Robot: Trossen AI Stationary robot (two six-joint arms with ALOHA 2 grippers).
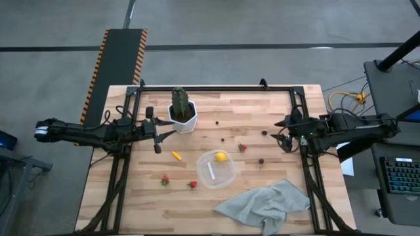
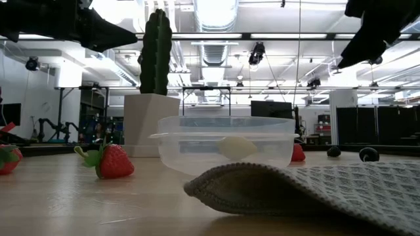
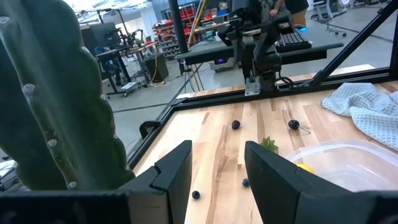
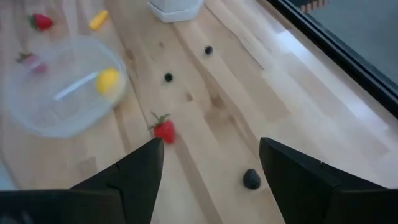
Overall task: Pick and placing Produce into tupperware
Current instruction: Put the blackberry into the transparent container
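Observation:
The clear tupperware (image 1: 216, 172) sits mid-table with the yellow lemon (image 1: 222, 157) inside it; the low view shows both, tupperware (image 2: 226, 141) and lemon (image 2: 237, 147). An orange carrot piece (image 1: 176, 155) lies left of it. Two strawberries (image 1: 165, 179) (image 1: 192, 185) lie near its left side, and a third strawberry (image 1: 242, 148) lies to its right. Dark berries (image 1: 225, 138) (image 1: 261, 160) are scattered around it. My left gripper (image 1: 165, 133) hovers open beside the cactus pot. My right gripper (image 1: 281, 131) hovers open near a berry (image 1: 264, 132); in its wrist view the strawberry is beyond the gripper (image 4: 211, 162).
A green cactus (image 1: 180, 103) in a white pot (image 1: 184, 122) stands at the far middle, close to my left gripper. A grey-green cloth (image 1: 266, 204) lies crumpled at the near right. A black frame (image 1: 216, 89) borders the table.

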